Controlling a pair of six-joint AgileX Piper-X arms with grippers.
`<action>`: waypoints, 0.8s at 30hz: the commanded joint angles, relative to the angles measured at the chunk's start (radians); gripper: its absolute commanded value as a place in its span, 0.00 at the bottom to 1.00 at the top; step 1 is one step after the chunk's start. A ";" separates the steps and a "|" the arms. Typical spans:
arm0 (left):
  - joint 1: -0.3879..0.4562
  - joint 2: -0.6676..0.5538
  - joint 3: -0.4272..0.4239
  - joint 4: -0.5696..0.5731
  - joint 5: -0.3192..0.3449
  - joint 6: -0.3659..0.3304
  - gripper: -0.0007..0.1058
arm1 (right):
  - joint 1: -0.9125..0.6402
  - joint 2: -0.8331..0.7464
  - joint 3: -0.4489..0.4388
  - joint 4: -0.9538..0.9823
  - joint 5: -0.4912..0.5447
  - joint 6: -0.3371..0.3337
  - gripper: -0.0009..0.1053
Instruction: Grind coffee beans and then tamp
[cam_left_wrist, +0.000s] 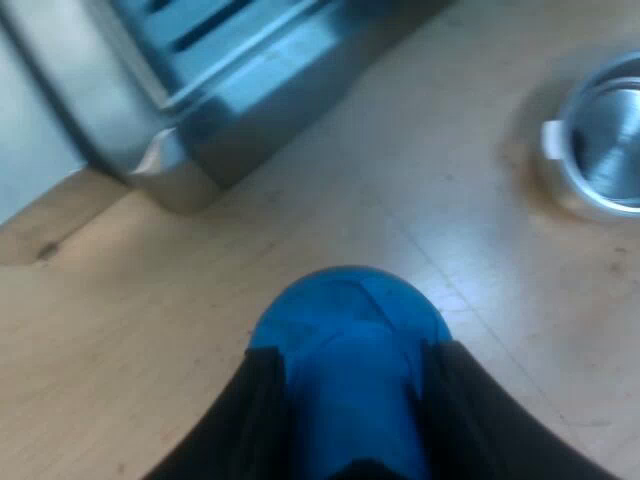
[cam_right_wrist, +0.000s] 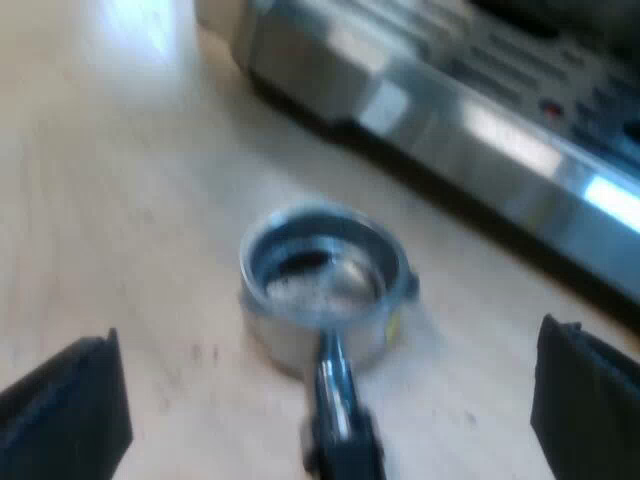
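My left gripper (cam_left_wrist: 350, 400) is shut on the blue tamper (cam_left_wrist: 348, 330), whose round blue body sits between the two black fingers above the wooden table. The metal holder (cam_left_wrist: 600, 135) lies on the table beyond the tamper, its basket facing up. In the right wrist view the metal holder (cam_right_wrist: 322, 290) rests on the table by the espresso machine's front, with dark traces inside its basket, and its dark handle (cam_right_wrist: 338, 420) points toward the camera. My right gripper (cam_right_wrist: 330, 400) is open, its black fingers (cam_right_wrist: 75, 405) spread wide to either side of the handle, not touching it.
The espresso machine (cam_left_wrist: 230, 70) stands close by, its steel base and drip tray (cam_right_wrist: 470, 120) near the holder. Bare wooden table (cam_left_wrist: 130, 330) lies around the tamper and the holder.
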 joint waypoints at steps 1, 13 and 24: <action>-0.065 -0.005 -0.007 0.003 -0.001 -0.012 0.01 | 0.000 -0.011 0.029 -0.050 0.008 0.007 0.78; -0.198 0.032 -0.122 -0.015 0.047 -0.040 0.01 | 0.000 -0.011 0.082 -0.095 -0.085 -0.006 0.78; -0.235 0.113 -0.170 -0.017 0.134 -0.027 0.01 | 0.000 -0.011 0.082 -0.098 -0.083 -0.006 0.78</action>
